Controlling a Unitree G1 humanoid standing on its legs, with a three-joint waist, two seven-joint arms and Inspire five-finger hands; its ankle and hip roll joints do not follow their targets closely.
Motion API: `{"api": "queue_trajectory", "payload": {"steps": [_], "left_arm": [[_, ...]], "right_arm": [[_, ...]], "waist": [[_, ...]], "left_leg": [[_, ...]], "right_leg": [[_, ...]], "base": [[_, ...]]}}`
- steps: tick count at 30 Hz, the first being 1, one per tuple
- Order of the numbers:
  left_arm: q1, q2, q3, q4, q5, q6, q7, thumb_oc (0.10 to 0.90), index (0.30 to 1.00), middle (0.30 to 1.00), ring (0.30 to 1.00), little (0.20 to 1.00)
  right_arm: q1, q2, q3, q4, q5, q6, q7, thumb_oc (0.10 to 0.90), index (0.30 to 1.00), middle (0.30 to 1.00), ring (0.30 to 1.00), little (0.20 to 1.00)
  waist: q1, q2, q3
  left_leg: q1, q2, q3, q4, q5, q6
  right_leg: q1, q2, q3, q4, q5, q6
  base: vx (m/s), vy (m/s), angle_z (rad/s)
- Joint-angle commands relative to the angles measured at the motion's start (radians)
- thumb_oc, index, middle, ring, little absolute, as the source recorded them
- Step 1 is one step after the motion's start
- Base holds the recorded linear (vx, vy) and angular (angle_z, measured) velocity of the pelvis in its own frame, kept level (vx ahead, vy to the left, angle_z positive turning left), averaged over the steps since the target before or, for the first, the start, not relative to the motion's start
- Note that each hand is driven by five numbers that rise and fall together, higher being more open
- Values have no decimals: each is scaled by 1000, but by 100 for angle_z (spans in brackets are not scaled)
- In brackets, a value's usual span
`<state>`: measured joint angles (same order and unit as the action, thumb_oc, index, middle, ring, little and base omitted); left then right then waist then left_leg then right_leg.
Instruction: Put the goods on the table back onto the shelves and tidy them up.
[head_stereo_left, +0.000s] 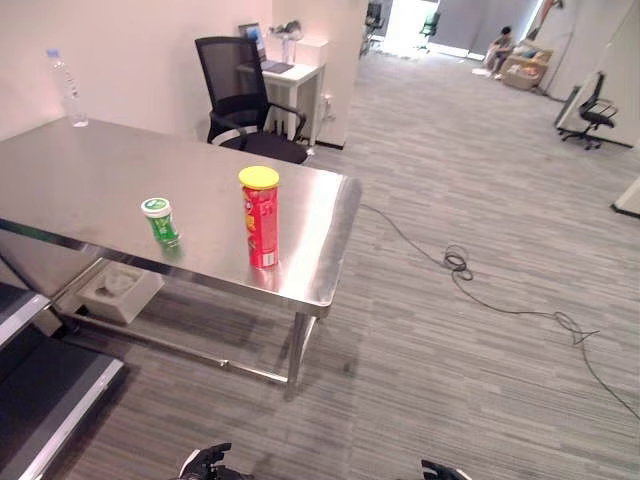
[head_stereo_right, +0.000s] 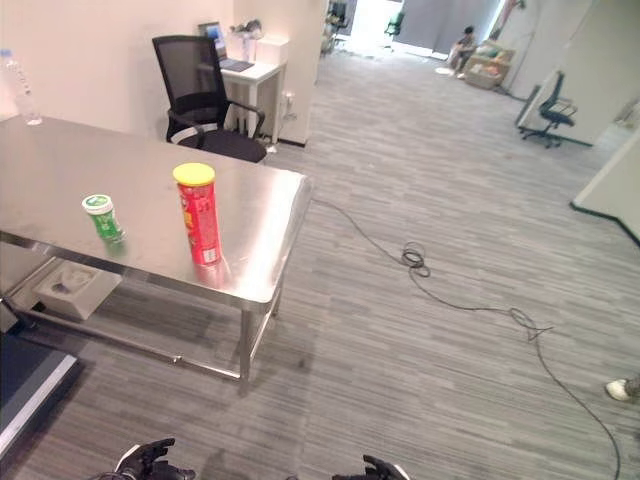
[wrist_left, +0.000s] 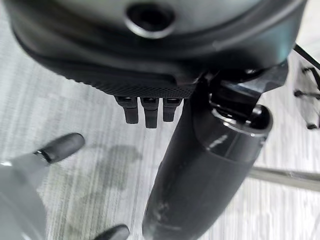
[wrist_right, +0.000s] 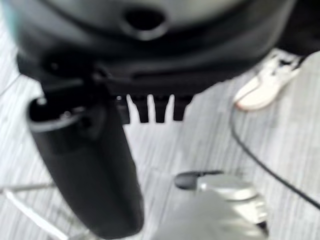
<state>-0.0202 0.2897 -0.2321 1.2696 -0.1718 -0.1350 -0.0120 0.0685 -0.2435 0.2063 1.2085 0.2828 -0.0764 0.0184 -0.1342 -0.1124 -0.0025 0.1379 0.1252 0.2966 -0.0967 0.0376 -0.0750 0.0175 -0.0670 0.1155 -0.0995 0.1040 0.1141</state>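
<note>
While both hands hang low over the floor, left hand and right hand with fingers straight, grasping nothing, the goods stand ahead-left on the steel table: green cup, then upright red can; left hand nearer. Grey carpet, office chair beyond.

Grey striped carpet floor, steel table, black office chair.
</note>
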Motion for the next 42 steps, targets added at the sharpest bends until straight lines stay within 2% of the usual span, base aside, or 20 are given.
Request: {"api": "queue_trajectory", "payload": {"steps": [1,12,16,19,30,31,33,34,35,37,42], "left_arm": [[-42,13,9,9,34,-32,2,800,900,900,900,900],[-21,5,35,32,29,-32,16,800,900,900,900,900],[-39,-30,8,21,2,-52,20,800,900,900,900,900],[-52,-40,-10,25,-1,-57,15,800,900,900,900,900],[-36,-30,20,32,-5,-61,12,800,900,900,900,900],[-23,-30,34,31,11,-58,11,800,900,900,900,900],[-16,-34,42,21,19,-58,13,800,900,900,900,900],[-13,-42,40,9,31,-58,13,800,900,900,900,900],[-13,-43,40,9,31,-58,13,800,900,900,900,900],[-21,-45,43,-6,41,-53,15,800,900,900,900,900],[-14,-20,75,-19,41,-43,20,800,900,900,900,900]], "right_arm": [[-91,-29,-11,10,-9,-30,-11,800,900,900,900,900],[-84,-33,-28,-5,14,-38,-12,800,900,900,900,900],[-79,-55,-51,-4,33,-44,-22,800,900,900,900,900],[-52,-83,-95,-85,57,-57,-46,800,900,900,900,900],[-39,-152,-172,-165,35,-72,-103,800,900,900,900,900],[-20,-193,-211,-343,5,-89,-129,800,900,900,900,900],[7,-220,-248,-512,-23,-101,-147,800,900,900,900,900],[11,-255,-283,-651,-52,-125,-170,800,900,900,900,900],[13,-255,-284,-652,-53,-124,-170,800,900,900,900,900],[27,-275,-308,-841,-85,-139,-174,800,900,900,900,900],[-4,-325,-317,-989,-130,-164,-174,800,900,900,900,900]], "waist": [[4,34,27],[14,43,37],[49,55,43],[63,65,42],[91,58,45],[92,57,43],[89,59,41],[90,63,41],[90,63,41],[88,65,42],[86,56,41]], "left_leg": [[14,-25,-63,9,-103,41],[7,-29,-78,9,-102,44],[-16,-38,-130,9,-96,52],[-18,-42,-145,9,-98,51],[-13,-50,-172,9,-103,45],[-8,-50,-176,9,-106,43],[-5,-49,-178,9,-107,43],[-2,-48,-181,9,-108,44],[-2,-48,-182,9,-108,44],[-4,-47,-185,9,-107,43],[-7,-44,-178,9,-106,41]], "right_leg": [[-22,-25,20,12,4,74],[-24,-30,13,12,9,78],[-9,-50,-45,12,0,75],[-2,-59,-65,12,-1,76],[25,-77,-102,12,-16,71],[31,-78,-109,12,-21,70],[33,-78,-109,12,-23,71],[36,-81,-112,12,-24,70],[36,-81,-112,12,-24,70],[35,-81,-114,12,-25,69],[28,-79,-106,12,-24,64]], "base": [[0,0,0],[0,10,2],[33,18,24],[60,20,49],[37,10,11],[32,-3,7],[23,1,6],[0,0,0],[0,0,0],[-14,2,8],[-19,-6,3]]}}
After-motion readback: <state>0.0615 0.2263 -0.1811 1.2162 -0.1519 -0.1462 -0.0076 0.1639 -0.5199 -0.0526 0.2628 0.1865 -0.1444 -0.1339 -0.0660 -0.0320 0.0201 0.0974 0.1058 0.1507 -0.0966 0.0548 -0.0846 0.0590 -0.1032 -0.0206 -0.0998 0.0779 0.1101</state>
